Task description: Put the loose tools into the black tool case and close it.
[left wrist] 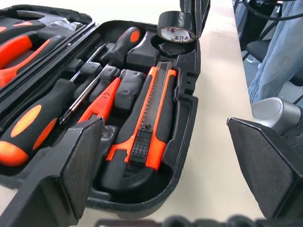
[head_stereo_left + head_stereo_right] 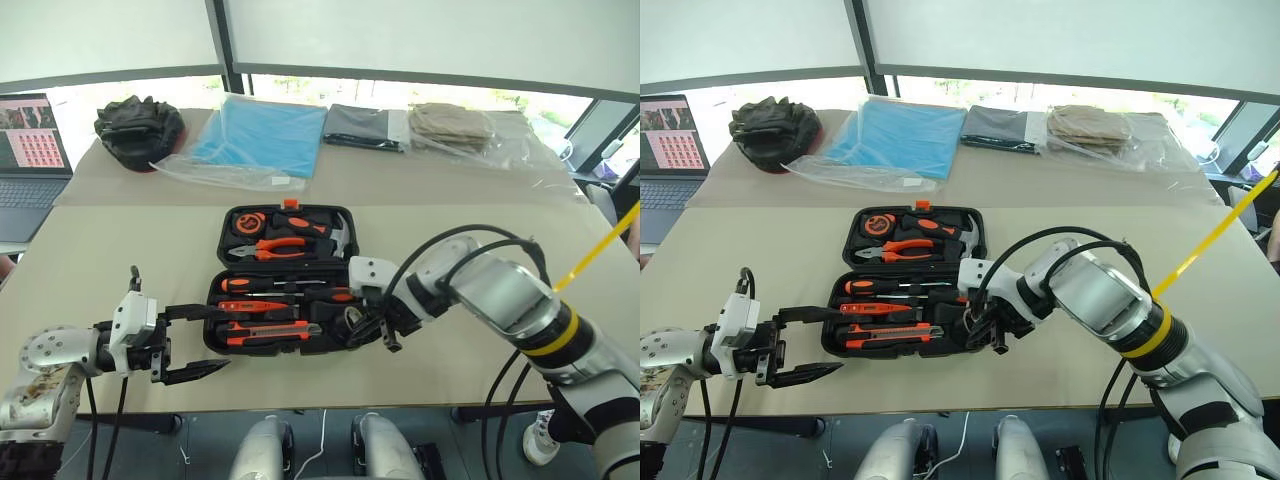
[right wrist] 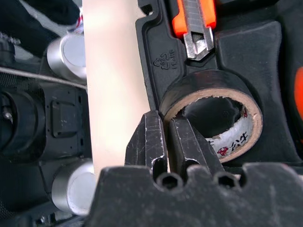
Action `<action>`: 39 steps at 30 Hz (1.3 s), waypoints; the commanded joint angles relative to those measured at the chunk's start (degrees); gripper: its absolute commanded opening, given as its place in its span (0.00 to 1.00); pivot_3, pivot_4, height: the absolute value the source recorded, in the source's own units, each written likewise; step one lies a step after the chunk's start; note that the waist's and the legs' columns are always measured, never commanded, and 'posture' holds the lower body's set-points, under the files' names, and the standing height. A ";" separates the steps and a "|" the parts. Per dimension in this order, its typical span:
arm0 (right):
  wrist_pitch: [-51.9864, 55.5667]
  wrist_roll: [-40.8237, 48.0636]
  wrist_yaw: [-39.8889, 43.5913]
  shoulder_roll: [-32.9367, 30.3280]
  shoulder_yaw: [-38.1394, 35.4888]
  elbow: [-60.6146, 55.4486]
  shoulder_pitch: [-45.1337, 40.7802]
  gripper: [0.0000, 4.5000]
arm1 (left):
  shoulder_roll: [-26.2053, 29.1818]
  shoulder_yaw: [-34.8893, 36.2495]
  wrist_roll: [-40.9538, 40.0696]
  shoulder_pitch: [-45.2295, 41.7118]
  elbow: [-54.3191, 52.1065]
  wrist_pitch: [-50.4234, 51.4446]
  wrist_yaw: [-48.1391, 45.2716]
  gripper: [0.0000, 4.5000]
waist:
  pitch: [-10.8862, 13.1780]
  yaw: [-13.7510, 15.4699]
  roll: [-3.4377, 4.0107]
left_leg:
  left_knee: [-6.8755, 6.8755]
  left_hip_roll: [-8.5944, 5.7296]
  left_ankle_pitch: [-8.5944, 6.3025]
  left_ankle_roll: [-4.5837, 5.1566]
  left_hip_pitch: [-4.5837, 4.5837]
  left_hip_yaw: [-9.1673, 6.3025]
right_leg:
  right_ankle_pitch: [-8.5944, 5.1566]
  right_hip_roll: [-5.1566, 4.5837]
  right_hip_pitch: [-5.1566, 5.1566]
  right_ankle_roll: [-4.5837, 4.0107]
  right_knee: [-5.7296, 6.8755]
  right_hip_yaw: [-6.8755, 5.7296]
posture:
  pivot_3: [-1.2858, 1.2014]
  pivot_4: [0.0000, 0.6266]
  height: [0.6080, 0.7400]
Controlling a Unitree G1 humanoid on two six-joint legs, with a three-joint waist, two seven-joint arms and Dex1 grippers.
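From the head, we see the black tool case (image 2: 283, 275) lying open between our grippers, the left gripper (image 2: 195, 343) spread wide just off its near-left corner. In the left wrist view, the utility knife (image 1: 149, 118) sits slotted just ahead of our fingers. In the right wrist view, our right gripper (image 3: 164, 137) pinches the tape roll (image 3: 213, 111) wall, over the case.

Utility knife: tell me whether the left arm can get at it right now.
Probably yes. The utility knife lies uncovered in the open black tool case directly ahead of the left gripper, whose jaws stand open with nothing between.
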 commanded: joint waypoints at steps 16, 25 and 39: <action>-5.96 11.84 7.25 -8.81 -14.82 -0.95 3.48 0.88 | -1.44 10.64 -4.38 3.68 -2.30 2.22 10.21 1.00 | -0.03 0.24 -0.11 | -0.03 0.03 -0.10 -0.04 -0.04 0.01 | -0.02 -0.02 -0.04 -0.01 -0.04 -0.01 | 0.52 0.24 1.00; -35.86 1.32 -9.65 0.03 -27.76 16.07 14.17 0.51 | -3.86 12.25 1.68 -1.60 7.14 7.36 28.07 0.60 | -0.03 0.02 -0.16 | -0.03 0.07 -0.06 -0.08 0.05 0.09 | -0.02 0.14 0.03 0.00 0.02 0.07 | 0.52 0.24 1.00; -57.23 -12.86 -22.12 15.38 -23.93 40.59 11.14 0.00 | -12.45 -2.16 12.95 -15.51 12.43 7.55 39.53 0.00 | -0.04 -0.06 -0.20 | -0.01 -0.04 -0.05 -0.07 0.01 0.14 | 0.08 0.11 0.04 0.11 0.06 0.15 | 0.52 0.24 1.00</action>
